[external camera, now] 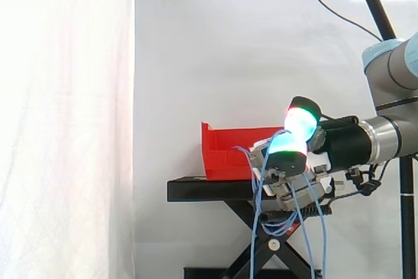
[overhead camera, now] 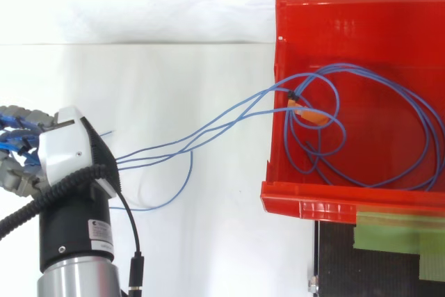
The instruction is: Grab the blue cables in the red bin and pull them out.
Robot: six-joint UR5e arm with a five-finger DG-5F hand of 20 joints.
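1. Robot hand [overhead camera: 66, 147] sits out past the side edge of the black stand [external camera: 196, 189]. From the top view I read its fingers as curled round a bunch of the blue cables [overhead camera: 132, 160].
2. Two of its fingertips [external camera: 302, 122] glow cyan-green in the side view, raised above the wrapped strands.
3. From the robot hand, several strands drop in loose loops in front of the stand's edge, hanging well below its top.
4. Other strands run from the robot hand through the air to the red bin [overhead camera: 334, 196], crossing over its side wall. One slack strand sags into a loop between the hand and the bin.
5. Inside the bin the cables lie in wide, overlapping coils across the floor, so much of their length is in there.
6. A small orange tag [overhead camera: 311, 114] sits on the cables just inside the wall they cross.
7. I see the bin standing on top of the stand, with its low front lip near the stand's edge.
8. Green tape [overhead camera: 396, 233] lies on the stand just beside that lip.
9. Behind it all hangs the white curtain [external camera: 65, 129].
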